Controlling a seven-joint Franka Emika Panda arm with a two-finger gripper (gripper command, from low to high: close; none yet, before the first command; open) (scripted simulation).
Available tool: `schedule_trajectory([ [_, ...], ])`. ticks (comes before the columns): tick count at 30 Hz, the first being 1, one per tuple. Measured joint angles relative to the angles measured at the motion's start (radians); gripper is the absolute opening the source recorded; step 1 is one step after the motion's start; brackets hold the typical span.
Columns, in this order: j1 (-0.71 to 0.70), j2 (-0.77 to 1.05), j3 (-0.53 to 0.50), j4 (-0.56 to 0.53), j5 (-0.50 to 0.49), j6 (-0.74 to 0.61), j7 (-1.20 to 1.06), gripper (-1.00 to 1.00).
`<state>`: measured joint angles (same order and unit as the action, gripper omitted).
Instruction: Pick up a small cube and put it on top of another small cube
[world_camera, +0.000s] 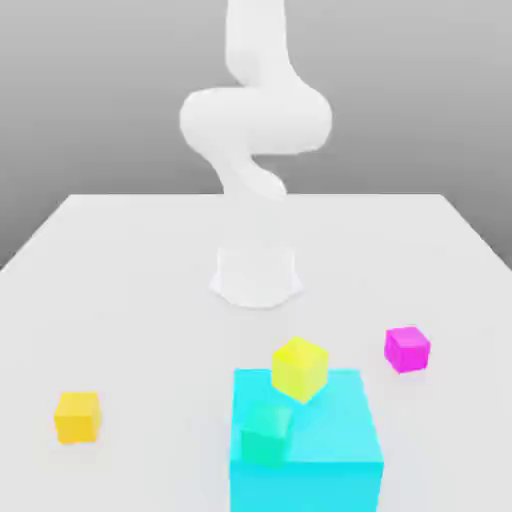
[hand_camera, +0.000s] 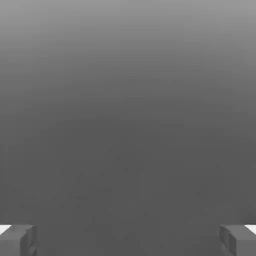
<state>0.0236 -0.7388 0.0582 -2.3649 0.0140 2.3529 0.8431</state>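
The empty hand (hand_camera: 128, 241) is spread wide, apart from the matte magenta cube (world_camera: 407, 349), presumably ready to grasp.

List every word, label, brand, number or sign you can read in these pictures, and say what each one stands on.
There are none: no text, brand, number or sign can be read on the magenta cube, the orange cube, the yellow cube, the green cube, the big cyan block, the white table or the robot arm.
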Motion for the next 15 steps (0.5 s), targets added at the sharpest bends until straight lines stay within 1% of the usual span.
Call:
schedule_trajectory([
  [9,0.112,0.265,0.233,-0.269,0.06,0.222,0.182,0.0],
  [15,0.22,0.473,0.388,-0.465,0.117,0.389,0.312,0.0],
])
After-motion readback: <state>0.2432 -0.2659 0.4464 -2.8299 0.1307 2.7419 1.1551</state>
